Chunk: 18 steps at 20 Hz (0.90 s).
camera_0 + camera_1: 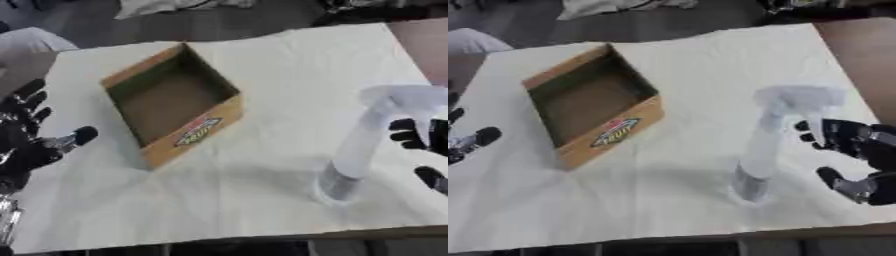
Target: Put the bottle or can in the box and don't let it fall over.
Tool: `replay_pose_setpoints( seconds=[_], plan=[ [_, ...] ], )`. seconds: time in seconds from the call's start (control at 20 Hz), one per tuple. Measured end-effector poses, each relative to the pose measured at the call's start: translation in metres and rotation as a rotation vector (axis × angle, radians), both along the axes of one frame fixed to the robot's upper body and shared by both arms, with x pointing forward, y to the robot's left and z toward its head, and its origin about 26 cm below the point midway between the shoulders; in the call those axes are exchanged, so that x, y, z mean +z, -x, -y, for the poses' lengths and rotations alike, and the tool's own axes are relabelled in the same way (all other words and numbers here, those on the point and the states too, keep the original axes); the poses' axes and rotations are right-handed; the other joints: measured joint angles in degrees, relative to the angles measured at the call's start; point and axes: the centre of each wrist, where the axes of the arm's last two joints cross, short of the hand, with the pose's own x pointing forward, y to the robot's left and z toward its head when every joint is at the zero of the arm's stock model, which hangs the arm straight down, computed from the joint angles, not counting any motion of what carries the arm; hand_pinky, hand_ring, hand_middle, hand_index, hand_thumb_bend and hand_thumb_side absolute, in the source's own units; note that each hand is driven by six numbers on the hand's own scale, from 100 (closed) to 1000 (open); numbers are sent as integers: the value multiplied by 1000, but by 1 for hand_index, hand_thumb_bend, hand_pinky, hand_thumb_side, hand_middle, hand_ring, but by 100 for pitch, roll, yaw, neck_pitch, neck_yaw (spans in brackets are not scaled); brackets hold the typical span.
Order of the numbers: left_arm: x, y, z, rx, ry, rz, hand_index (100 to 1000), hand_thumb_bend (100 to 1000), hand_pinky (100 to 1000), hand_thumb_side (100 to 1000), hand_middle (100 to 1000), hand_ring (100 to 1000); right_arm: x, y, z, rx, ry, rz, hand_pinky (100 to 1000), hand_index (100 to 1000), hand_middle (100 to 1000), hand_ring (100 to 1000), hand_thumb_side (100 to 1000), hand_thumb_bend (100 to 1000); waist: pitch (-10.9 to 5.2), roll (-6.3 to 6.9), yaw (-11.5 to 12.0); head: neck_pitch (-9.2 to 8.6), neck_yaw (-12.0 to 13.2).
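Note:
A tall white spray bottle (765,142) with a grey base stands upright on the white cloth at the right. My right hand (859,155) hangs just to its right, fingers and thumb spread, a small gap between them and the bottle's neck. An open cardboard box (171,100) with a coloured label on its front wall lies to the left of centre, nothing in it. My left hand (31,132) rests open at the left edge, fingers up, well apart from the box.
The white cloth (262,60) covers the table; its front edge (262,237) runs along the bottom. Bare brown tabletop (859,55) shows at the right. Dark floor and pale bundles lie beyond the far edge.

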Motion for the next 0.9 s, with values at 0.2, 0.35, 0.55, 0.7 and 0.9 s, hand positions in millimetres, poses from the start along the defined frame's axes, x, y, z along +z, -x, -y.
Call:
replay_pose_setpoints(
  seconds=[0.2, 0.35, 0.55, 0.7, 0.9],
  plan=[
    [0, 0, 0, -2, 0, 0, 860, 1000, 1000, 100, 967, 1000, -3, -3, -2, -2, -10, -23, 1000, 1000, 1000, 1000, 100, 100, 0, 11, 15, 0, -66],
    [0, 0, 0, -3, 0, -1, 859, 1000, 1000, 100, 967, 1000, -6, -4, -4, 3, -22, -38, 1000, 1000, 1000, 1000, 409, 100, -1, 21, 22, 0, -102],
    [0, 0, 0, -5, 1, -3, 859, 1000, 1000, 100, 967, 1000, -6, -7, -6, 10, -36, -45, 1000, 1000, 1000, 1000, 468, 100, -1, 23, 46, 0, -141],
    [0, 0, 0, -6, 2, -3, 859, 1000, 1000, 100, 967, 1000, -9, -9, -7, 0, -46, -56, 1000, 1000, 1000, 1000, 492, 100, -1, 34, 65, 0, -155],
    [0, 0, 0, -9, 4, -2, 858, 1000, 1000, 100, 966, 1000, -10, -12, -9, -12, -57, -64, 1000, 1000, 1000, 1000, 507, 100, -1, 52, 81, 0, -185]
  ],
)
